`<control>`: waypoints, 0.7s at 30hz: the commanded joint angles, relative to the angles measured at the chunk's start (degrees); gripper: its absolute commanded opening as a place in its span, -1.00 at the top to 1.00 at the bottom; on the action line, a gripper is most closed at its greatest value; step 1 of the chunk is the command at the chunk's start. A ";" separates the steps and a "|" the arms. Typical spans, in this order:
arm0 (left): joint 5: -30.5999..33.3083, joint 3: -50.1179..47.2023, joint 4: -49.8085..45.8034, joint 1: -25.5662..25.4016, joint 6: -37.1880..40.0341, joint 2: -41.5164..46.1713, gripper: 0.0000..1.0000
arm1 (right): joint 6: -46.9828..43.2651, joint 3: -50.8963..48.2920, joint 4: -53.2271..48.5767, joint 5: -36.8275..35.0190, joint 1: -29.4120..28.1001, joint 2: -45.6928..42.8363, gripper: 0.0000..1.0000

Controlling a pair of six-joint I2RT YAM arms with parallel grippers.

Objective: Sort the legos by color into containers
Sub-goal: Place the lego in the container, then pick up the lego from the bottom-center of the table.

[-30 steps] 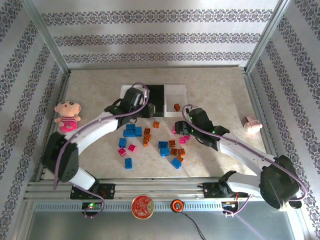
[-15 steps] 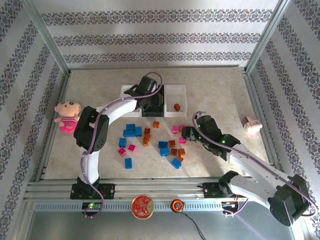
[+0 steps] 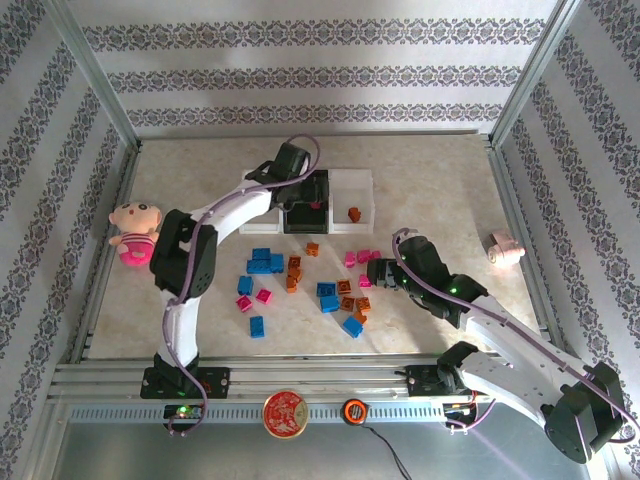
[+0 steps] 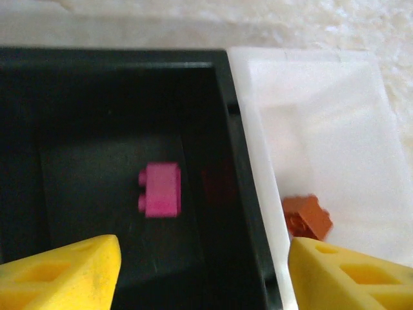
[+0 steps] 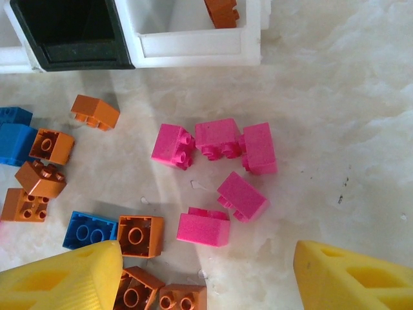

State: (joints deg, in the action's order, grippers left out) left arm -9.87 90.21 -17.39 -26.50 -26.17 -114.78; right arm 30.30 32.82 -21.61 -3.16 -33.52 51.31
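The left gripper, yellow-fingered, is hovering over the black rectangular plastic bin, its jaws standing wide apart with nothing between them. A small magenta-pink studded plastic brick is lying on that bin's floor. An orange studded brick is sitting in the white plastic bin joined beside it. The right gripper is hanging, jaws spread and empty, above a cluster of loose pink bricks on the beige table, with orange bricks and blue bricks lying scattered nearby.
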 commanded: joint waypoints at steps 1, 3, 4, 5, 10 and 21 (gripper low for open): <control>-2.78 -8.79 6.55 -0.22 -1.97 11.62 -0.52 | -0.13 0.14 -1.06 3.97 -1.36 1.08 -0.43; -3.85 -16.84 10.06 -0.83 -2.92 18.86 -0.62 | -0.50 -0.01 -1.32 5.89 -3.31 1.68 -0.43; -4.41 -20.58 11.27 -1.08 -3.38 22.50 -0.68 | -0.60 -0.12 -1.69 6.57 -4.62 1.90 -0.43; -4.76 -23.66 11.90 -1.31 -3.80 25.60 -0.86 | -0.44 -0.23 -2.13 6.96 -5.84 2.03 -0.44; -5.49 -40.28 15.18 -3.52 -6.19 42.48 -0.99 | 2.87 -3.11 -3.92 8.11 -13.88 3.16 -0.45; -2.33 -56.11 12.15 -4.19 -9.78 65.14 -0.99 | 7.22 -2.20 -8.27 4.02 -24.07 12.06 -0.40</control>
State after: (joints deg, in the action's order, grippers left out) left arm -14.13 34.26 -4.43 -30.37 -34.83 -52.36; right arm 35.88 28.95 -27.33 2.87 -56.49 62.19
